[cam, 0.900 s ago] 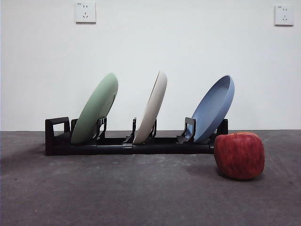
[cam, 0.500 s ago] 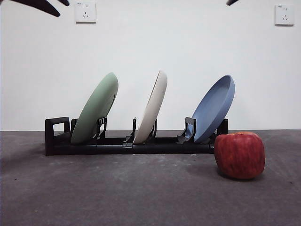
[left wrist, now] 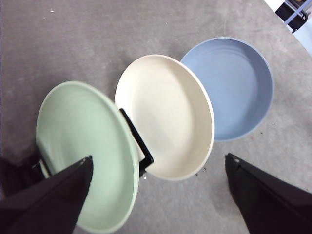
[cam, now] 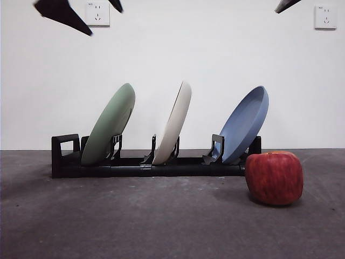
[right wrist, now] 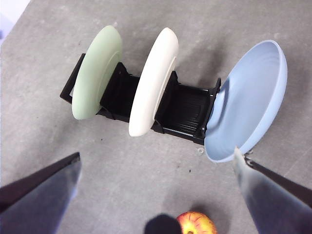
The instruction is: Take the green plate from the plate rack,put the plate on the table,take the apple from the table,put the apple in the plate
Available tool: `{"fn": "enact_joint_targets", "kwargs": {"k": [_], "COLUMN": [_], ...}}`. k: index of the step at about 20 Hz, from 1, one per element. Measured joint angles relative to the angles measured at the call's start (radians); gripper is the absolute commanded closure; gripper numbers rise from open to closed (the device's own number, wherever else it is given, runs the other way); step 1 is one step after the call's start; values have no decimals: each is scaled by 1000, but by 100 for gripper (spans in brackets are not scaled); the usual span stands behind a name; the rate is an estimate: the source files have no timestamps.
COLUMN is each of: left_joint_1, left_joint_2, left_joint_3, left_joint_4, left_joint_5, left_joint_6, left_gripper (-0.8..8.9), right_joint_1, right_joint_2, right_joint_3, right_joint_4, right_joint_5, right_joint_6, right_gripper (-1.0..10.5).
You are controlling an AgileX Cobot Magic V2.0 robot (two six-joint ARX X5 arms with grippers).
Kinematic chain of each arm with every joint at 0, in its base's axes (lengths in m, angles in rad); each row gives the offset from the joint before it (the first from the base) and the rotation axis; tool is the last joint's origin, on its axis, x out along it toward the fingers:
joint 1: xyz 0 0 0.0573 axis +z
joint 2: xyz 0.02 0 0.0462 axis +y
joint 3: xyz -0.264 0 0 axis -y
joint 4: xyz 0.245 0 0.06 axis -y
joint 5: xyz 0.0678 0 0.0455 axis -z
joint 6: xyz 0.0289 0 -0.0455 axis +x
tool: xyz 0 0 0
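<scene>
The green plate [cam: 110, 125] leans in the left slot of the black plate rack [cam: 64, 157], next to the rack's loop handle. It also shows in the left wrist view [left wrist: 83, 151] and the right wrist view [right wrist: 97, 68]. The red apple [cam: 274, 178] stands on the table [cam: 161, 221] in front of the rack's right end; it also shows in the right wrist view [right wrist: 196, 223]. My left gripper [cam: 105, 23] is open and empty, high above the green plate [left wrist: 158, 160]. My right gripper [right wrist: 156, 156] is open and empty, high above the rack and the apple.
A cream-white plate [cam: 173, 125] leans in the rack's middle slot and a blue plate [cam: 245, 125] in its right slot. A white wall with two sockets stands behind. A black tip of the right arm [cam: 284, 5] shows at the top right.
The left gripper's two jaws have come down into the front view's top left corner. A black tip has appeared at the top right. The plates and the apple have not moved.
</scene>
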Motion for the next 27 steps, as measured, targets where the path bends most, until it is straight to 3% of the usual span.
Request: {"fn": "enact_joint_targets", "kwargs": {"k": [3,9,22,27], "left_joint_1": [-24,-67,-89,-89], "left_joint_2": [131,271,329,329], "left_joint_3": [106,124,124,124], "left_joint_4": [-36,-48,-27,-41], "left_joint_5": [-51,-189,-227,-227], "left_joint_6": [-2,-3,-3,-3], "left_gripper": [374,374,386,648], "right_joint_1": [0,0,0,0], "right_joint_2": [0,0,0,0], "right_joint_3": [0,0,0,0], "right_joint_4": [-2,-23,-24,-23], "right_joint_5": [14,46,68,75], "right_joint_6": [0,-2,-3,-3], "right_gripper": [322,322,326,343]}}
